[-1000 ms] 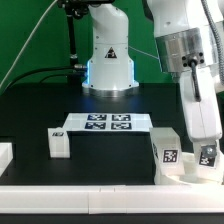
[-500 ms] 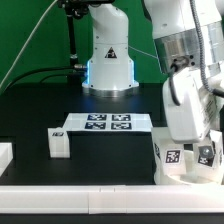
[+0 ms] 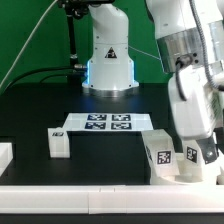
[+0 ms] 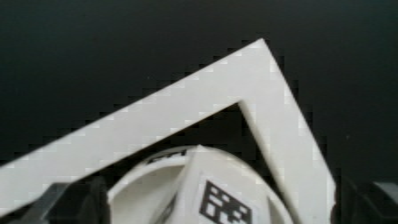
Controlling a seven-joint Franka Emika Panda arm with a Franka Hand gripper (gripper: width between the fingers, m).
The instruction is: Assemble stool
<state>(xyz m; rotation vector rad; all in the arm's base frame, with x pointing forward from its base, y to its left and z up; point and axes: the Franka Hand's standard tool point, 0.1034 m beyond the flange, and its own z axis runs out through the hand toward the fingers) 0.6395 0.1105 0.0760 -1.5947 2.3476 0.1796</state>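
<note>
Wrist view: gripper (image 4: 222, 205) looks spread wide. Its dark fingers (image 4: 68, 198) sit at opposite edges of the pic w/ the seat (image 4: 178, 178) btwn them, a rounded white body w/ one b/w tag showing. Can't tell if either pad touches it; no clear pinch. Beyond the seat, two white border rails (image 4: 249, 95) meet in a corner on the black table (image 4: 107, 50).

Ext. view: arm (image 3: 195, 90) comes down over the seat, which sits approx 4 o'clk from the marker board (image 3: 100, 122), near the table corner and just beside the front rail (image 3: 90, 188). Seat lies flat, tags on its slanted legs facing the cam. The hand's lower part overlaps it, so fingertips are hard to make out here. One leg (image 3: 58, 144) stands alone approx 8 o'clk from the marker board, near it but apart, and well apart from the seat. Another white part (image 3: 4, 155) at 9 o'clk of the pic is cut by the edge; can't tell which. Robot base (image 3: 108, 55) at 12 o'clk, behind the board.
</note>
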